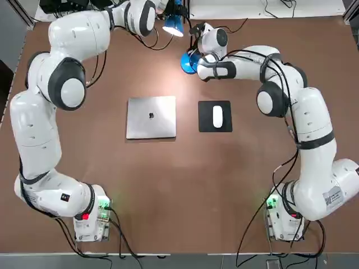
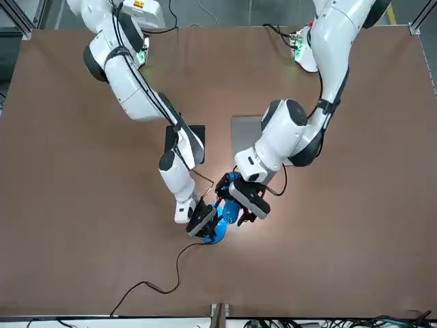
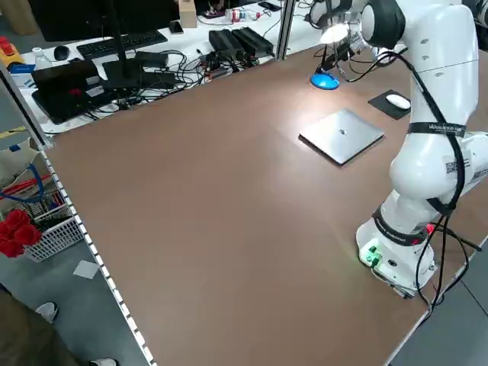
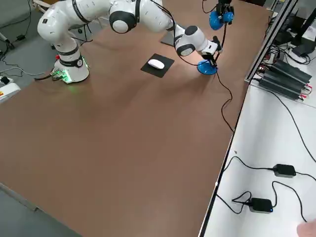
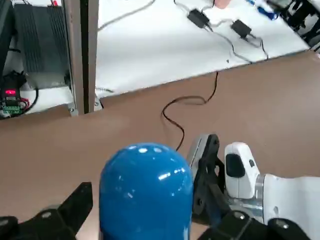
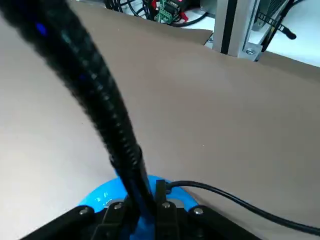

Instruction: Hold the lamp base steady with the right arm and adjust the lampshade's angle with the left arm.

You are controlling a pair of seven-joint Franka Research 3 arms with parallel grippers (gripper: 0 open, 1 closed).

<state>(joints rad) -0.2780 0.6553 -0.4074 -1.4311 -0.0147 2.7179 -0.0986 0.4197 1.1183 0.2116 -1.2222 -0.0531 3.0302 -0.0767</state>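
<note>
A desk lamp stands on a brown desk point(image 1: 151, 207). Its round blue base point(image 1: 189, 63) is the landmark. The blue lampshade point(image 5: 145, 195) is up beyond the base, a little to its left from the robot's side, and its mouth appears to point back toward the robot. The left gripper point(image 5: 147, 217) is the farther one: it is spread wide and released, with the shade's rounded back lying between its two fingers, one to each side. Whether either touches is unclear. The right gripper point(image 6: 150, 200) is clenched on the black neck point(image 6: 120, 125), just above the base. Turning the shade likely calls for closing evenly across its sides, then tilting gently.
</note>
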